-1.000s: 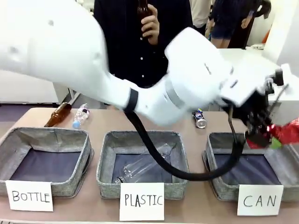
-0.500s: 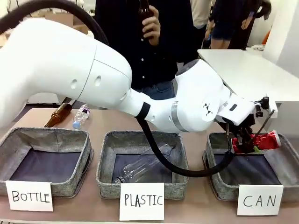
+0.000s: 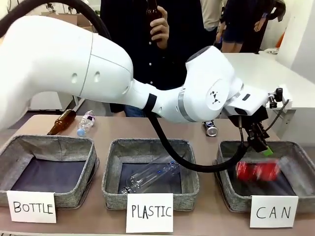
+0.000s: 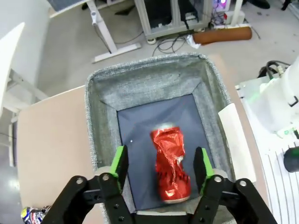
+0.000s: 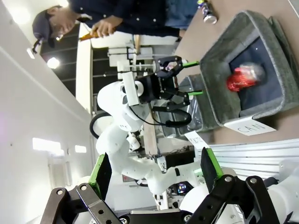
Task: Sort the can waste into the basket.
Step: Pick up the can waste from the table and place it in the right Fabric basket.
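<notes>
- Red can (image 4: 170, 168), crumpled and dented, is dropping loose towards the dark bottom of the basket (image 4: 154, 77), the grey bin sitting behind the card (image 3: 274, 211) reading "CAN".
- It is below the green pads (image 4: 120, 163) and touching neither of them.
- Left gripper (image 4: 161, 151) is hanging over the middle of the basket with its jaws spread wide and clasping nothing. That centring is likely meant to land a drop inside the walls rather than on the rim.
- Left arm (image 3: 98, 78) is reaching across the middle because this basket is standing at the right end of the row.
- Right gripper (image 5: 156, 156) is waiting away from the table (image 3: 209, 216), fingers wide apart and empty, apparently keeping clear of the other arm.
- Blue can (image 3: 210, 127) is lying on the table beyond the baskets, outside all of them, so it is yet to be sorted.
- From the front the red can is showing as a blurred smear, so it is not settled yet.
- Black cable (image 3: 167, 152) is crossing in front of the basket's left wall, and the gripper's own body is hiding the near wall in the left wrist view.
- Print on the blue can is too small to read.
</notes>
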`<state>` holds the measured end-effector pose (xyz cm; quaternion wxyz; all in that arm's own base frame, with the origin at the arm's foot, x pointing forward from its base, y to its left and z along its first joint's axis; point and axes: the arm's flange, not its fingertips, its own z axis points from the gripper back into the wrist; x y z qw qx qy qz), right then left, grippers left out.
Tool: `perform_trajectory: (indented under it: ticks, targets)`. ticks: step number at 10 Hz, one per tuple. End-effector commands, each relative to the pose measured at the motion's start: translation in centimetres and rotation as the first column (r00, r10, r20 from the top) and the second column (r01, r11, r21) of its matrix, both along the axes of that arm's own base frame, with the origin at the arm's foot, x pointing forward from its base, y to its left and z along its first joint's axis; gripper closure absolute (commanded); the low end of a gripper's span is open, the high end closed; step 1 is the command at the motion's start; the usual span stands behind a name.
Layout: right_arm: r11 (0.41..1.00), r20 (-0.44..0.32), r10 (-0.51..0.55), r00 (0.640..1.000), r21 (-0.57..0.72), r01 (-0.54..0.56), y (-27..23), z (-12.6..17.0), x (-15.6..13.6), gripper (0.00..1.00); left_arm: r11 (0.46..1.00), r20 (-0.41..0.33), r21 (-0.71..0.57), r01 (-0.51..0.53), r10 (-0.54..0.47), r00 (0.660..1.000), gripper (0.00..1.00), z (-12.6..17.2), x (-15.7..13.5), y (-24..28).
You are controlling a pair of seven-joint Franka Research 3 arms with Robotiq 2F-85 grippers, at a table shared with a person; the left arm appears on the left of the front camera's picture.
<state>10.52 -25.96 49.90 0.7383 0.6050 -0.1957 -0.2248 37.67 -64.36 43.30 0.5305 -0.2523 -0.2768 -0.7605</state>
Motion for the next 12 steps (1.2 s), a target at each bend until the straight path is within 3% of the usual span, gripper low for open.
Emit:
perform_trajectory:
  ticks: [1, 5, 6, 7, 8, 9, 10, 11, 12]
  targets:
    - [1.000, 0.011, -0.005, 1.000, -0.022, 0.006, 0.1, 1.0, -0.5, 0.00, 1.000, -0.014, 0.009, -0.003, 0.003, 1.000, 0.00, -0.1, -0.2, -0.1]
    - [1.000, 0.011, -0.005, 1.000, -0.022, 0.006, 0.1, 1.0, -0.5, 0.00, 0.999, -0.041, 0.027, -0.023, 0.024, 0.999, 0.00, 0.5, 0.4, 0.6]
    - [1.000, -0.005, 0.015, 1.000, -0.022, -0.015, 0.4, 0.6, 0.5, 0.00, 0.987, -0.132, 0.147, -0.059, 0.079, 0.988, 0.00, 1.7, 0.4, 2.4]
    - [0.995, -0.039, 0.043, 0.998, -0.084, -0.046, 1.0, 0.8, 2.2, 0.00, 0.964, -0.272, 0.266, -0.018, 0.093, 0.958, 0.00, 3.8, 0.3, 6.3]
    - [0.986, -0.069, 0.122, 0.990, -0.108, -0.129, 2.1, 1.0, 4.8, 0.00, 0.933, -0.332, 0.360, -0.015, 0.143, 0.932, 0.00, 6.6, -0.2, 11.8]
    - [0.968, -0.126, 0.188, 0.974, -0.141, -0.205, 4.0, 1.4, 8.2, 0.00, 0.921, -0.383, 0.390, -0.018, 0.180, 0.906, 0.00, 9.5, -0.6, 18.5]
    - [0.949, -0.128, 0.245, 0.961, -0.170, -0.265, 6.1, 2.0, 11.3, 0.00, 0.917, -0.447, 0.399, -0.019, 0.212, 0.869, 0.00, 11.2, -0.9, 24.3]
    - [0.933, -0.064, 0.283, 0.957, -0.212, -0.291, 8.8, 2.7, 14.3, 0.00, 0.910, -0.451, 0.389, -0.142, 0.322, 0.832, 0.00, 11.9, -1.5, 30.0]
    - [0.898, -0.027, 0.368, 0.929, -0.247, -0.363, 12.1, 3.3, 17.3, 0.00, 0.903, -0.498, 0.362, -0.234, 0.399, 0.770, 0.00, 12.2, -1.6, 35.6]
